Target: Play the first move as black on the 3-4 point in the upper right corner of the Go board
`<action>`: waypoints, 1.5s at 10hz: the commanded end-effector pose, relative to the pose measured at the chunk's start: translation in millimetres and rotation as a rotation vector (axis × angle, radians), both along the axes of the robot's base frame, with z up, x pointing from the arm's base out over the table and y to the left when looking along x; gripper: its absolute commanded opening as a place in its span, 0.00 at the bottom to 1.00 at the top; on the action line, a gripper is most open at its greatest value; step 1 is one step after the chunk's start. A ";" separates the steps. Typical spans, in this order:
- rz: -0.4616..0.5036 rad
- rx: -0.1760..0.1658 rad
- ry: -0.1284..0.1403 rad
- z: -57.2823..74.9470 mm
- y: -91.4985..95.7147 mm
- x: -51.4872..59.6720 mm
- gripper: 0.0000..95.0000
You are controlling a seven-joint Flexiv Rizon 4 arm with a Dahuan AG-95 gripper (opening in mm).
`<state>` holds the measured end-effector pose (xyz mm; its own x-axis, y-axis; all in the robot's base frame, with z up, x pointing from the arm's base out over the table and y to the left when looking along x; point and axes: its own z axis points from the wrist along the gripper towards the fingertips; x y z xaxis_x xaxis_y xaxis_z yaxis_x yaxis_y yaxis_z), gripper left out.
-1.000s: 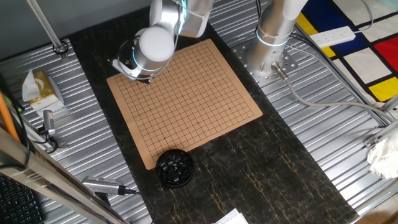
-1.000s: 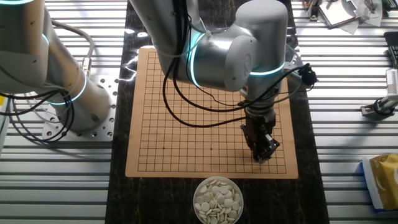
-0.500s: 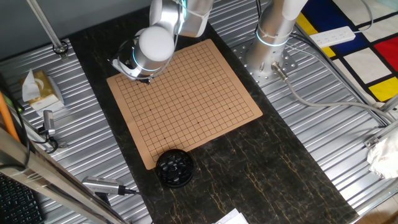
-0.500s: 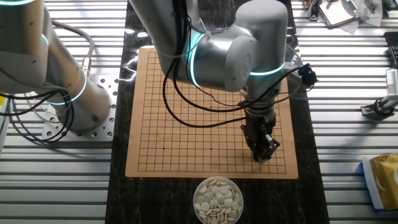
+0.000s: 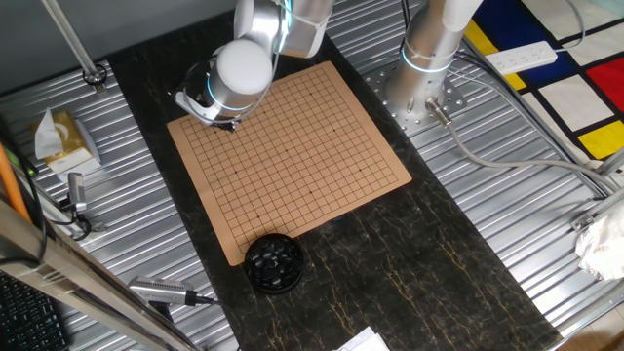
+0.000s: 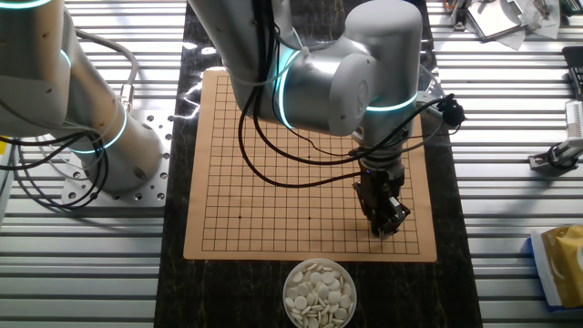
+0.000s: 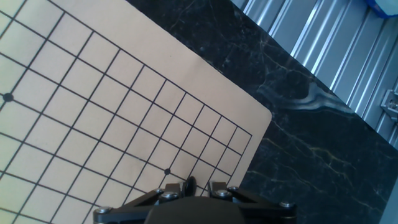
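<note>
The tan Go board lies on a dark marble mat and carries no stones that I can see. My gripper stands low over the board's near right corner in the other fixed view, and at the far left corner in the one fixed view. In the hand view my gripper is slightly open, with a small glossy black stone on edge against its left finger. The stone is just beside the dotted crossing near the board's corner. The grid crossings under the fingers are hidden.
A round black bowl sits off the board's near edge. A bowl of whitish stones sits off the opposite edge. The arm's base stands beside the board. A tissue pack and tools lie on the ribbed metal table.
</note>
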<state>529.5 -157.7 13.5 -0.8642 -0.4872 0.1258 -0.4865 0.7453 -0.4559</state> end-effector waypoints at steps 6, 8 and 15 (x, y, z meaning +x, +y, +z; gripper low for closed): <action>0.000 0.009 0.002 1.7 0.9 1.8 0.20; 0.000 0.012 0.002 1.8 1.0 2.0 0.20; 0.001 0.025 0.005 3.9 2.0 3.2 0.20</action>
